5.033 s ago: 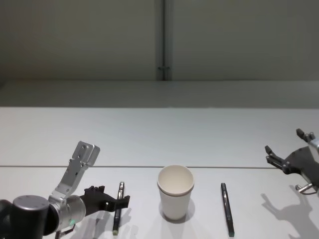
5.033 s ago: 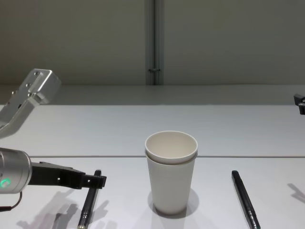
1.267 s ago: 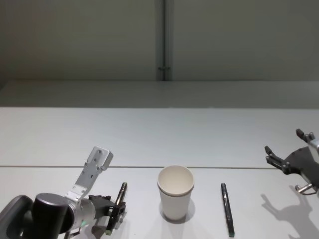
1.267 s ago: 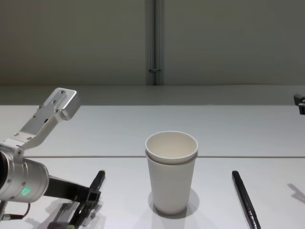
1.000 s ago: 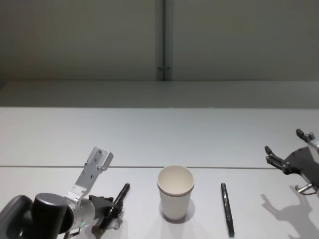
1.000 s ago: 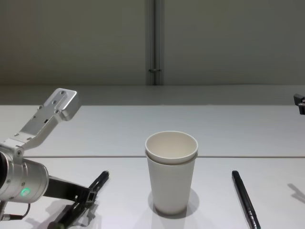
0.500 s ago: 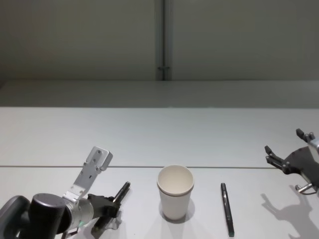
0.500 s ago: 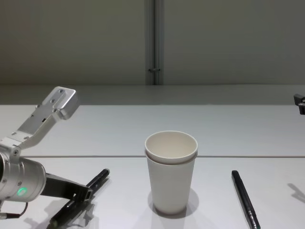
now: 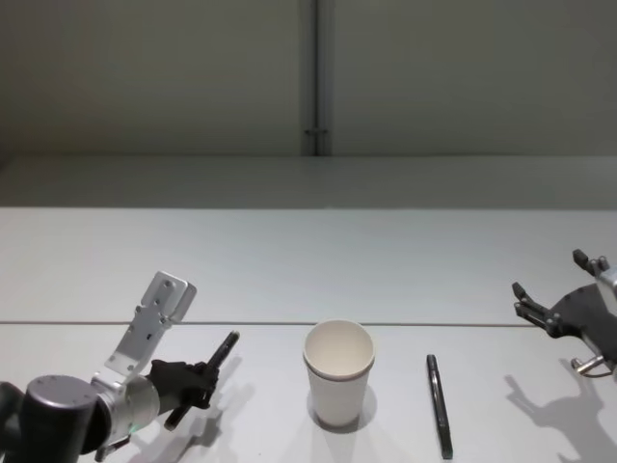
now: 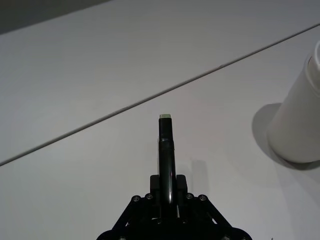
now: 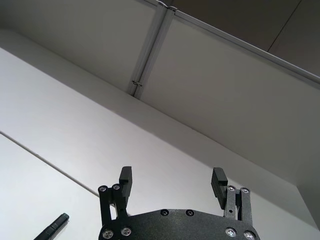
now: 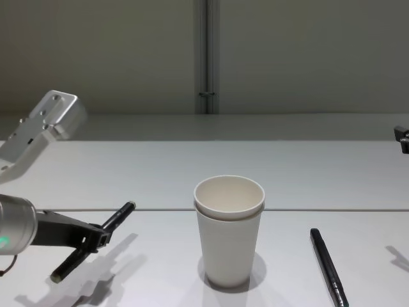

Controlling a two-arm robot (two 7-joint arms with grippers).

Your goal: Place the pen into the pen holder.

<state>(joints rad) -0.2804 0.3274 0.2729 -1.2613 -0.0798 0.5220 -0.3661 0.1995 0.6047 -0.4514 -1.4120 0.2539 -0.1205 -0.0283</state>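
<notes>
Two pens, one holder. Pen (image 12: pixel 120 215): pinched in the left gripper (image 12: pixel 97 238), lifted clear of the counter (image 9: pixel 289 270), tilted, its upper end leaning toward the holder (image 9: pixel 339 376), well to the holder's left. Holder: upright, near centre. Second pen (image 9: pixel 439 391): flat on the counter, right of the holder, apart from it. Right gripper (image 11: pixel 172 176): spread, far right, above the counter.
</notes>
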